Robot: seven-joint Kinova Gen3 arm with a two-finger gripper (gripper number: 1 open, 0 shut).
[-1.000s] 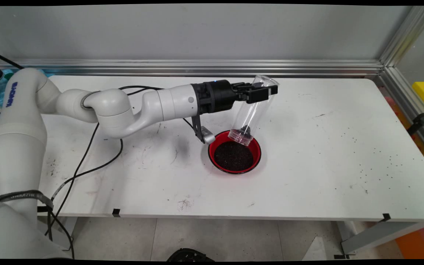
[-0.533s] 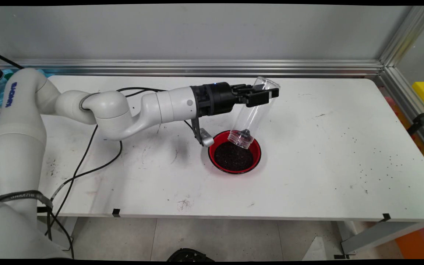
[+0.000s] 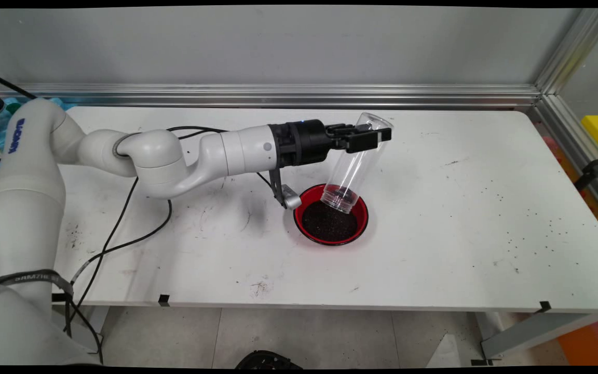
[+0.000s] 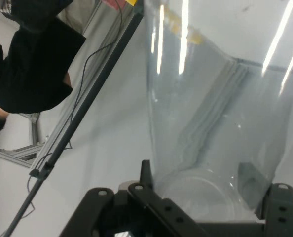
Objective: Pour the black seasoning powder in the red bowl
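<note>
Black two-finger gripper (image 3: 370, 136): clamped on the base end of a tall clear plastic cylindrical cup (image 3: 353, 166), held inverted and tilted, mouth down over the far rim of a round red bowl (image 3: 364, 215) filled with dark granules (image 3: 329, 221).
Change from a second ago: the small dark clump formerly inside the cup near its mouth is gone; the cup now looks empty and stands slightly steeper.
White table (image 3: 434, 234): scattered dark specks at right.
Hand view: transparent cup wall (image 4: 215, 123) fills the span between the fingers (image 4: 149, 185).
</note>
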